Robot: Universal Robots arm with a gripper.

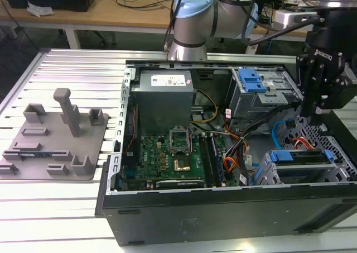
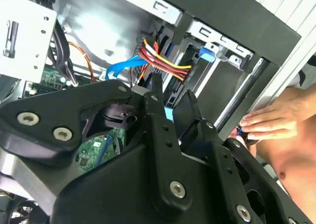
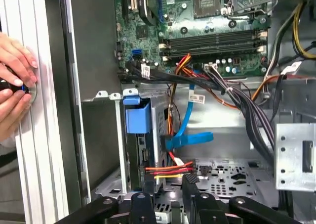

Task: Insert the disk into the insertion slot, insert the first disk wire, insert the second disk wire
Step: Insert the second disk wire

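The disk (image 1: pixel 301 157), in its blue carrier, lies inside the insertion slot (image 1: pixel 338 175), the low perforated grey cage at the case's front corner on the exterior view's right. In the first wrist view the carrier's blue tab (image 3: pixel 137 116) shows beside the cage. A blue flat wire (image 3: pixel 190 120) and a red-and-yellow wire bundle (image 3: pixel 168 170) both run to the disk's end. The blue wire (image 2: pixel 126 66) and the bundle (image 2: pixel 163 61) also lie ahead of the fingertips in the second wrist view. My gripper (image 1: pixel 318 111) (image 2: pixel 173 93) (image 3: pixel 169 180) hangs above that end, its black fingers a little apart with nothing clamped.
The open case holds a power supply (image 1: pixel 164 96), a green motherboard (image 1: pixel 173 158) and a taller grey cage with a blue latch (image 1: pixel 254 88). A grey fixture (image 1: pixel 56 135) lies on the slatted table. A person's hands (image 3: pixel 15 80) (image 2: pixel 276 120) rest by the case's outer wall.
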